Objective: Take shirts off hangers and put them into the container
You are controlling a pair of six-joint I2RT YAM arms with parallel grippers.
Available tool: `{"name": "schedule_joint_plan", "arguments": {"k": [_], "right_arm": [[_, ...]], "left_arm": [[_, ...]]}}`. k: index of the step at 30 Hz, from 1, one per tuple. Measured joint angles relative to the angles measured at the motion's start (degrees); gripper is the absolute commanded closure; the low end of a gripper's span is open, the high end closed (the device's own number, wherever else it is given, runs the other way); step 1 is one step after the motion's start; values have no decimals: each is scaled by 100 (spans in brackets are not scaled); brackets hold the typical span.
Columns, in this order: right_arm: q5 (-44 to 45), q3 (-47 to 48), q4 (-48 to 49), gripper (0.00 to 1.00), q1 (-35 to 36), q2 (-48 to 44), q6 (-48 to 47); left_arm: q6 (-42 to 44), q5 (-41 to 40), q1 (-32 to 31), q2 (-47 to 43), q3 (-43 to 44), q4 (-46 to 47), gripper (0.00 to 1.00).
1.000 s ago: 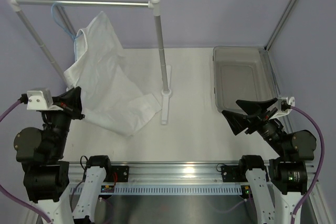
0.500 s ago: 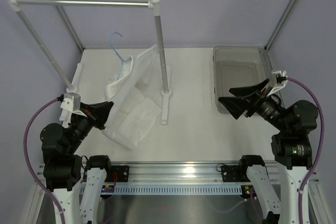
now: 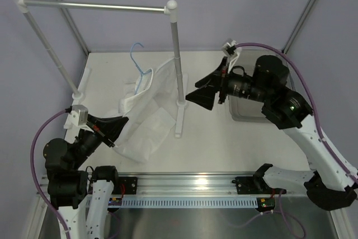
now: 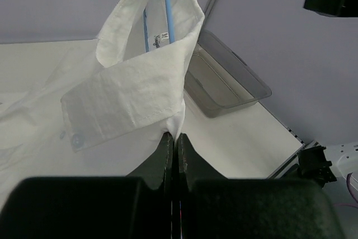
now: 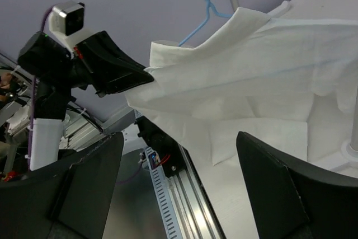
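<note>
Top external: hanger [image 4: 166, 9] now off rail [image 3: 95, 7], still wearing shirt [image 3: 151, 99]
Left claw [image 4: 173, 138]: clenched on shirt
Right claw [image 3: 202, 94]: spread, swung close

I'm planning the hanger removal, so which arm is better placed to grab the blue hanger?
Right. The right gripper is open, empty and facing the hanger; the left gripper is shut on the shirt.

A robot lab: aluminium mounting rail [image 3: 190, 200], plain lavender-grey walls [image 3: 251, 4].
</note>
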Motion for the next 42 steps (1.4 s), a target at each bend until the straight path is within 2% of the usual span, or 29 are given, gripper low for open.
{"name": "schedule_joint_plan", "arguments": {"k": [4,8,12,19,28,31,34,35,38,39,42], "right_arm": [[590,651,-358,16,494,951,-313],[1113,2017,-767,17,953,2146,-726],[1510,2940,-1012,21,1311,2946,-1097],[1814,4210,-1438,27,1414,3884,-1534],[1790,4992,-1657,30,1488,4581,-1788],[1762,5136,-1722,36,1569,4776,-1832],[1746,5366,-1788,53,1648,5005,-1886],[1746,5407,-1790,65,1670,5064,-1895],[1773,5412,-1827,85,1709,5121,-1950],[1801,5410,-1853,98,1711,5121,-2006],[1895,5383,-1869,100,1722,5119,-2159]], "left_arm": [[70,-28,-15,-15,63,-149,100],[166,-74,-39,-63,79,-304,100],[293,-149,-48,-81,83,-417,100],[492,-216,-96,-111,83,-614,100],[544,-219,-105,-118,83,-634,100],[562,-219,-114,-118,85,-638,100],[581,-221,-114,-118,85,-651,100],[586,-221,-114,-118,87,-660,100],[612,-227,-116,-118,87,-710,100],[625,-236,-120,-120,92,-717,99],[640,-295,-136,-151,116,-688,87]]}}
